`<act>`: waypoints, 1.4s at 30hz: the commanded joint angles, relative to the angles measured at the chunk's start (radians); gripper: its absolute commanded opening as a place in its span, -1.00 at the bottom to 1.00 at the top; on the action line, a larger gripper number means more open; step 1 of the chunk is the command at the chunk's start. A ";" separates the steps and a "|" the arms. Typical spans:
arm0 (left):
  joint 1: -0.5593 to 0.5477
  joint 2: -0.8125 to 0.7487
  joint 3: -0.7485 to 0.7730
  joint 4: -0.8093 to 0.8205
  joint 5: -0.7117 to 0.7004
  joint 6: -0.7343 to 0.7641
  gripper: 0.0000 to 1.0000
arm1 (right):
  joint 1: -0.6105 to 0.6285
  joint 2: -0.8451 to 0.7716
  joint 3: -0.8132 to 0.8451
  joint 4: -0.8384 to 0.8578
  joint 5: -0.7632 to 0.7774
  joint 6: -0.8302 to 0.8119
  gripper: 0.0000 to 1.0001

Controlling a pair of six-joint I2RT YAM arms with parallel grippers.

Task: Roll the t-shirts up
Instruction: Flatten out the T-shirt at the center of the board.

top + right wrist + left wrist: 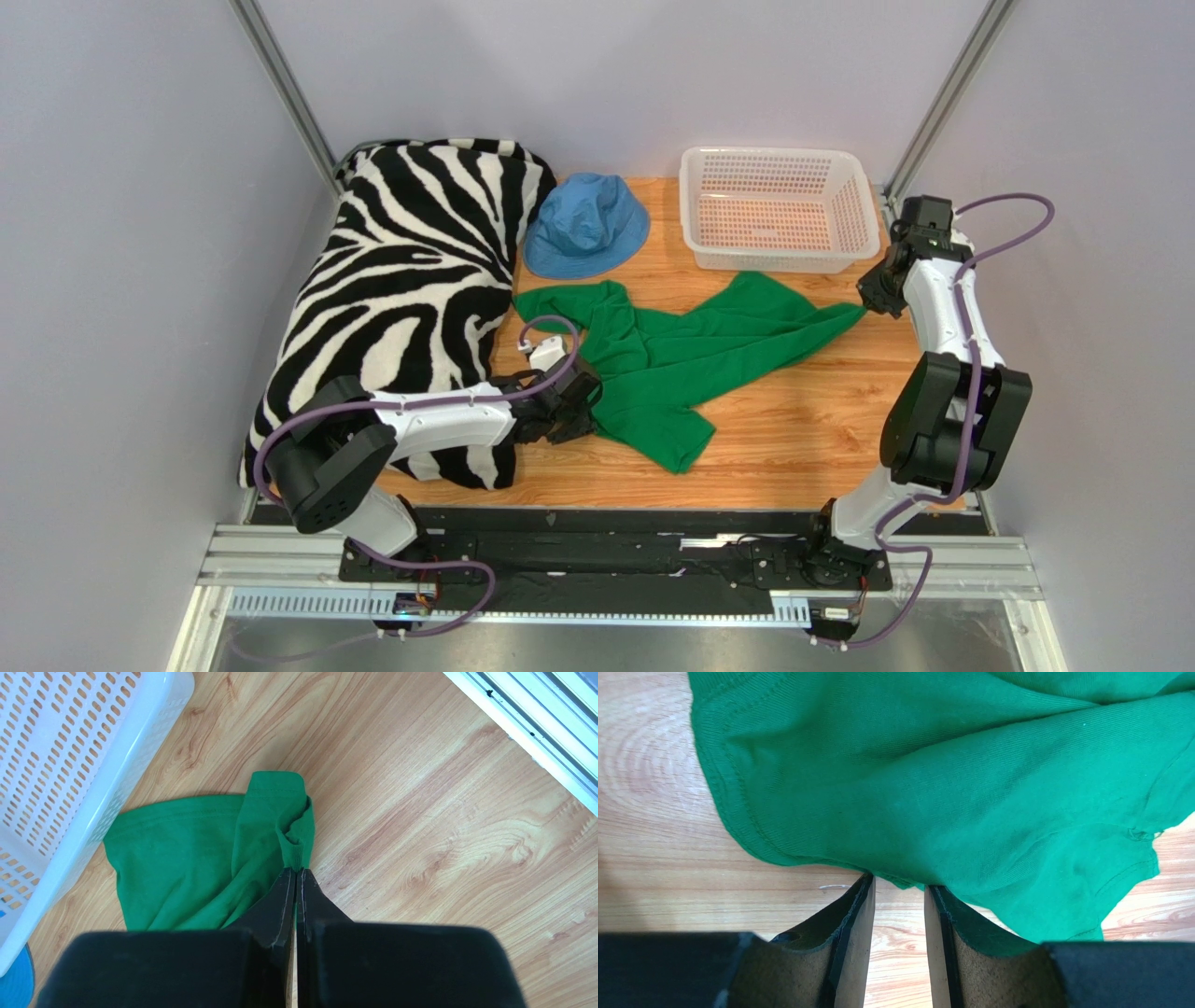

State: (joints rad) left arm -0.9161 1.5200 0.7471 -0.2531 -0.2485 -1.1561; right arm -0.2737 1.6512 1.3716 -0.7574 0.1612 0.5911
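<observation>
Table (pixel 814 420): wood-grain top, carrying all items below.
Basket (pixel 776 258): white, perforated, at the far right of the table; reference for all positions.
T-shirt (pixel 673 364): green, crumpled and unrolled, flat on the table on the arm side of the basket. One point reaches toward the basket's right near corner; the bulk spreads away to the left.
Hat (pixel 586 224): blue, just left of the basket.
Pillow (pixel 407 280): zebra-striped, left of the basket, beyond the hat.
Left gripper (pixel 899 885): low over the table at the shirt edge farthest from the basket. Fingers (pixel 854 931) are parted, with bare wood visible in the gap. The hem lies at the fingertips, nothing clamped.
Right gripper (pixel 295 871): just off the basket's right near corner. Jaws are pressed almost together, pinching a folded hem of the t-shirt at the tips.
</observation>
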 commanded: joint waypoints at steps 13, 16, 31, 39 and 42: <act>-0.017 0.095 0.100 -0.058 -0.112 -0.054 -0.29 | 0.008 -0.056 -0.016 0.047 -0.031 0.007 -1.00; -0.020 0.108 0.100 -0.061 -0.118 -0.054 -0.49 | 0.008 -0.060 -0.019 0.047 -0.035 0.009 -1.00; -0.021 -0.487 0.133 -0.439 -0.396 0.171 -1.00 | 0.007 -0.283 0.001 -0.022 -0.095 0.027 -1.00; -0.012 -0.698 0.380 -0.512 -0.483 0.412 -1.00 | -0.002 -0.441 0.147 -0.129 -0.123 0.059 -1.00; -0.012 -0.715 0.498 -0.453 -0.482 0.548 -1.00 | -0.007 -0.490 0.252 -0.177 -0.130 0.078 -1.00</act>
State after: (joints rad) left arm -0.9329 0.8257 1.1118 -0.7410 -0.6739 -0.8181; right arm -0.2699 1.2499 1.4712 -0.8841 0.0452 0.6392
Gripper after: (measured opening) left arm 0.011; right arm 0.007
